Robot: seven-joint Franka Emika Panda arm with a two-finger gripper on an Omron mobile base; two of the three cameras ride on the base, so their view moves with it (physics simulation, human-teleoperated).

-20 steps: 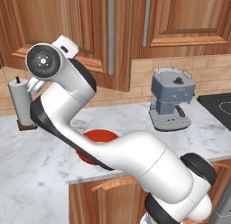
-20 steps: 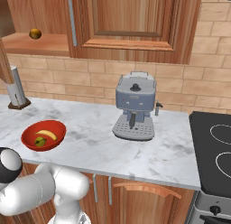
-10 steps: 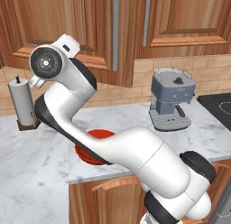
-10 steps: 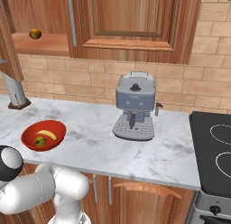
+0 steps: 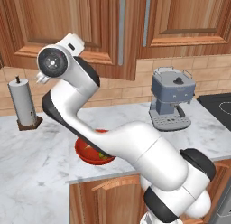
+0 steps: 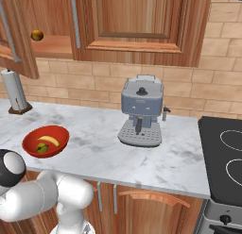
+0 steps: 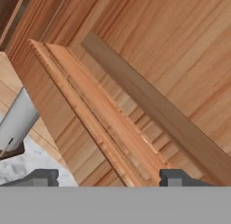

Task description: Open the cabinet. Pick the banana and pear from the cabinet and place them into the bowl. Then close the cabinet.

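**Lining up on the open door to shut the cabinet**

I am facing the cabinet [image 6: 137, 25], whose left door [image 5: 67, 29] is hanging swung out over the tabletop [image 6: 94, 153]; I judge that is why my arm is reaching up beside it, since closing is the one step left. On the exposed shelf [image 6: 52, 46] a small round fruit [image 6: 37, 35] is sitting, which I am leaving alone. The coffee machine [image 6: 140, 110] and the paper towel roll [image 5: 22, 103] are standing well apart from my work. The bowl [image 6: 46, 140] is resting near the tabletop's front edge, easy to reach from the cabinet. In it the banana [image 6: 48, 140] and the pear [image 6: 42, 147] are lying side by side. My fingers [image 7: 176, 177] are standing spread and empty, just before the door's raised panel, ready to push.
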